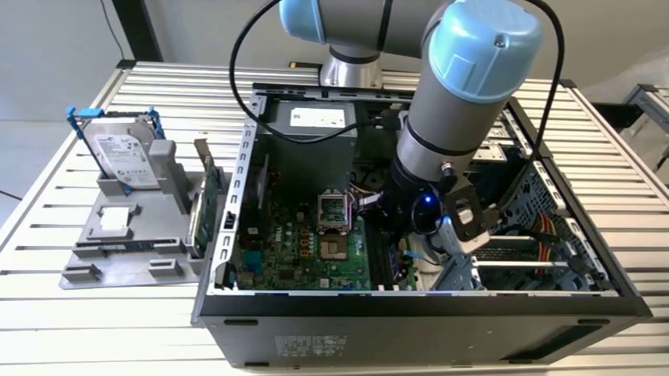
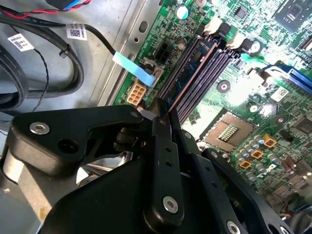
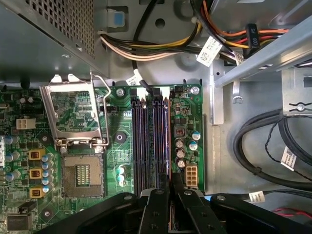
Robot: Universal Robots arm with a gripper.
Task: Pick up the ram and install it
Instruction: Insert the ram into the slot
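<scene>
Gripper (image 3: 169, 187) clamped shut on the ram's (image 2: 187, 80) thin edge, directly over the slots (image 3: 151, 141): the insertion step, likely needing exact alignment, then a straight push.

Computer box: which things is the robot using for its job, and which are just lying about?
For the job: gripper, ram stick in its grip, memory slots below.
Just lying about: hard drive, grey stand, green card, black cables, chip socket.
</scene>
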